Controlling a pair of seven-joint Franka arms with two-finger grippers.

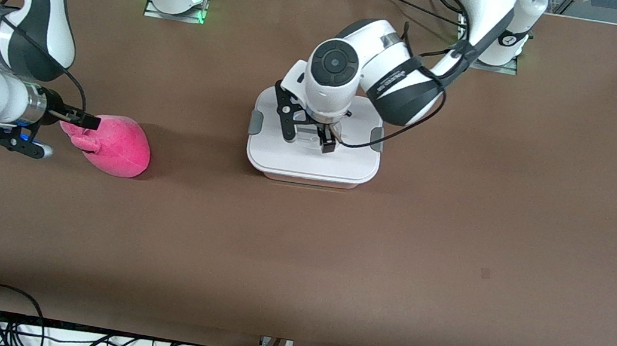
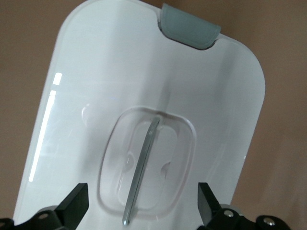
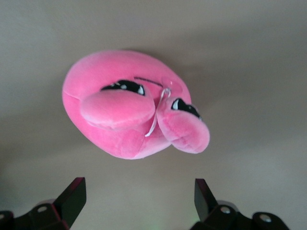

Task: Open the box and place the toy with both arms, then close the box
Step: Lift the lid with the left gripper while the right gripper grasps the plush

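Box (image 1: 310, 164), your translucent plastic one, sits mid-table with white lid on; nothing's done yet. Your left gripper (image 1: 313, 137) hangs wide open, empty, over its handle (image 2: 144, 167); right gripper (image 1: 71, 118), open, empty, beside the pink plush toy (image 1: 119, 146).

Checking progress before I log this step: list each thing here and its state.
box: on the table, lid on.
toy: lying on the table, not gripped.
left gripper: open, over the lid's handle.
right gripper: open, above the toy.
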